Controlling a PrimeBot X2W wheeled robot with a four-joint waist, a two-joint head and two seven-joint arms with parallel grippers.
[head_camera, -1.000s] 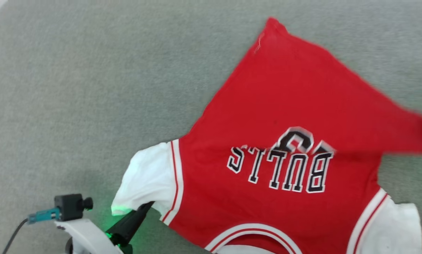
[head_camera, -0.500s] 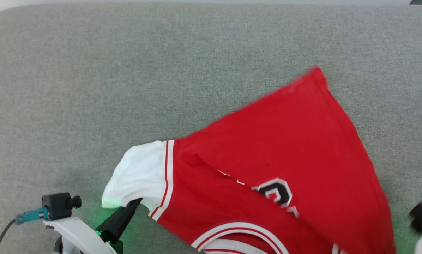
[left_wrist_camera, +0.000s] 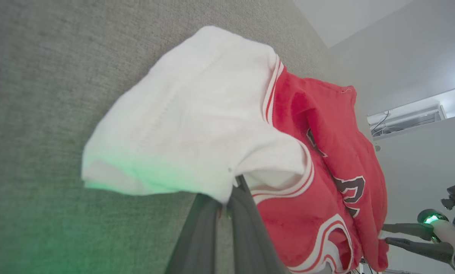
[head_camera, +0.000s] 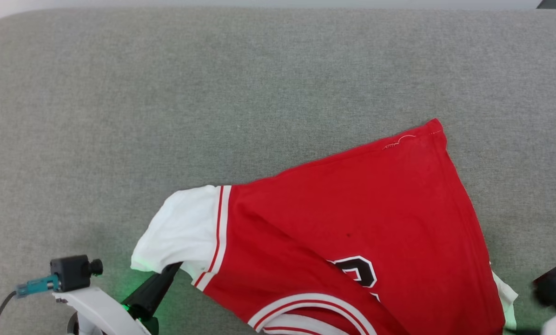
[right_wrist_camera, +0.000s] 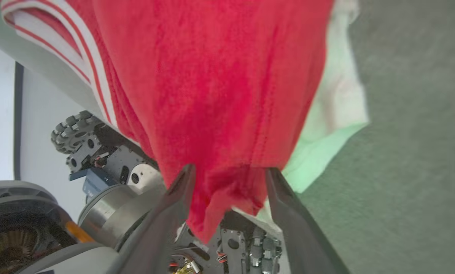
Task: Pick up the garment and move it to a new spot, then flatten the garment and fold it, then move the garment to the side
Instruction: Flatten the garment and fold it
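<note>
- One fold looks to be in place: the shirt (head_camera: 352, 209) lies on the grey worktop (head_camera: 166, 93), at its near right. Its red lower part is laid slantwise across the chest.
- Most of the black number (head_camera: 359, 272) is hidden under that flap, and no lettering can be read.
- Judging by this, the pick-up and the move to a new spot are done, and the folding is under way but rough.
- The left white sleeve (head_camera: 185, 228) sticks out to the left, and a bit of the right sleeve (head_camera: 503, 298) peeps from under the flap's near right edge.
- The striped collar (head_camera: 306, 311) is at the near edge. In the right wrist view the cloth hangs past that edge, over the robot's base.
- Left to do, as I judge it: tuck both sleeves in, make the remaining folds, square the bundle up, then carry it to the side.
- The left hand (left_wrist_camera: 227, 194) has its two fingers pressed together on the near hem of the left sleeve, lifting that corner a little off the worktop.
- The right hand (right_wrist_camera: 229, 171) has its fingers spread wide. The red corner of the flap droops loosely between them, brushing their inner faces, with no pinch on it.
- From the left wrist view the right hand sits just beside the flap's near corner.
</note>
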